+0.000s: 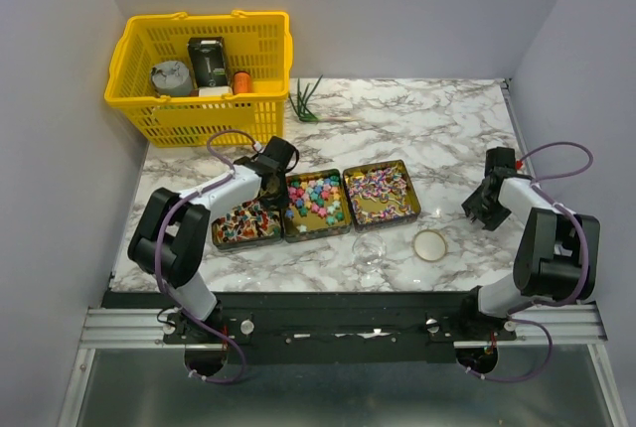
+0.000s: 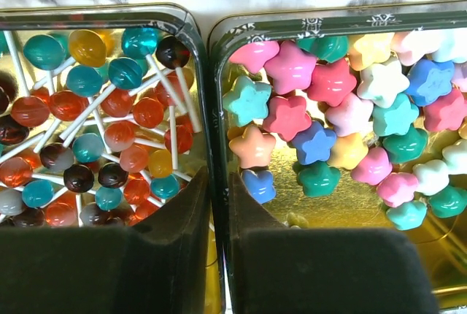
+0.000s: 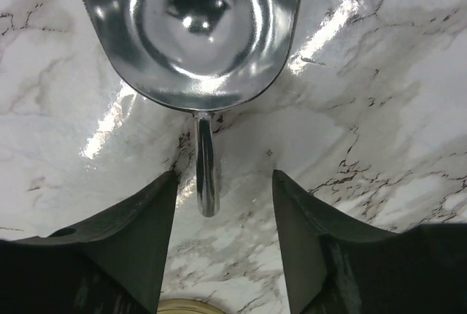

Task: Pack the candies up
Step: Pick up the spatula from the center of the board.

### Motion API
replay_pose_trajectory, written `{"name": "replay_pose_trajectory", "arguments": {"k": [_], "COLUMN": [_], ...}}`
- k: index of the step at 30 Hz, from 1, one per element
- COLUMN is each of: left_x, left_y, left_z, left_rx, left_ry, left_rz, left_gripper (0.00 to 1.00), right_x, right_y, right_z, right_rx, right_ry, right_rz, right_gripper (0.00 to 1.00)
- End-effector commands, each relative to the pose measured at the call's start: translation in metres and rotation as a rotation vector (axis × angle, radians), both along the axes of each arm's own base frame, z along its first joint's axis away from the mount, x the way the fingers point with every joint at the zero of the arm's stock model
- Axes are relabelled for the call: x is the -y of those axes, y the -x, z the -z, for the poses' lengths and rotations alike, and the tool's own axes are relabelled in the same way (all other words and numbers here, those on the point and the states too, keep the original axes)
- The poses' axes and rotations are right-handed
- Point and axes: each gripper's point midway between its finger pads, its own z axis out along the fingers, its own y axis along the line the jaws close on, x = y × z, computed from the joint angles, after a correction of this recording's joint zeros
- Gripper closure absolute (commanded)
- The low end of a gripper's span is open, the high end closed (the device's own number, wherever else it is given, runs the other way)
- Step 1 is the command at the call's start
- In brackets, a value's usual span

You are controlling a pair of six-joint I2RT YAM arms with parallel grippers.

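Candies point(image 1: 316, 199), small sweets of mixed colours, lie in three square gold metal tins point(image 1: 318, 235) set side by side at the middle of the white marble-patterned bench point(image 1: 447, 129). Closest to the near edge lie a round gold lid point(image 1: 430, 244) and, just left of it, a clear container point(image 1: 369, 248) whose kind is hard to tell. Behind these, the left tin holds ball lollipops on white sticks point(image 2: 87, 109), the middle tin star-shaped sweets point(image 2: 314, 109), and the right tin twist-wrapped sweets point(image 1: 380, 189). The left gripper point(image 2: 219, 177) hangs over the adjoining walls of the left and middle tins, jaws nearly pressed together with a thin slit between them. Whether they nip the walls cannot be told. Toward the right edge, the right gripper point(image 3: 225, 175) sits low over the bench, jaws spread either side of the thin handle of a shiny steel scoop point(image 3: 190, 29) and apart from it on both sides. A yellow plastic basket point(image 1: 209, 18) stands at the far-left corner. Judged step: taking up the scoop, with no packing begun. The next move calls for closing squarely on the handle, which looks slim and smooth and may twist, then lifting the scoop level toward a tin.
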Motion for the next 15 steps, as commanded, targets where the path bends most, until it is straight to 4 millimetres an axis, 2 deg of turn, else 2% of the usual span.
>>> {"name": "replay_pose_trajectory", "arguments": {"k": [1,3,4,5,7,12,13,14,15], "left_x": [0.007,0.011,0.011,0.011,0.015,0.019,0.019,0.02,0.021], "left_y": [0.005,-0.004,-0.006,-0.01,-0.02,-0.04,-0.039,-0.04,-0.041], "left_z": [-0.01,-0.019,-0.022,-0.028,-0.044,-0.089,-0.093,-0.104,-0.113], "left_rx": [0.009,0.032,0.037,0.056,0.097,0.191,0.195,0.22,0.241], "left_ry": [0.044,0.052,0.051,0.048,0.061,0.075,0.076,0.089,0.101], "left_rz": [-0.016,-0.017,-0.021,-0.026,-0.023,-0.015,-0.01,0.002,0.007], "left_gripper": [0.65,0.62,0.62,0.56,0.52,0.34,0.29,0.2,0.17], "right_x": [0.0,-0.004,-0.005,-0.006,-0.008,-0.012,-0.015,-0.018,-0.026], "right_y": [-0.001,-0.003,-0.004,-0.005,-0.009,-0.008,-0.008,-0.009,-0.011], "right_z": [0.008,0.01,0.01,0.01,0.005,-0.021,-0.033,-0.042,-0.049], "right_rx": [-0.01,-0.003,0.0,0.002,0.022,0.097,0.136,0.17,0.2], "right_ry": [-0.016,-0.036,-0.043,-0.05,-0.056,-0.059,-0.061,-0.07,-0.103], "right_rz": [0.005,-0.01,-0.015,-0.016,-0.023,-0.055,-0.068,-0.082,-0.112], "right_gripper": [0.46,0.63,0.81,0.88,0.99,0.99,0.99,1.0,0.99]}}
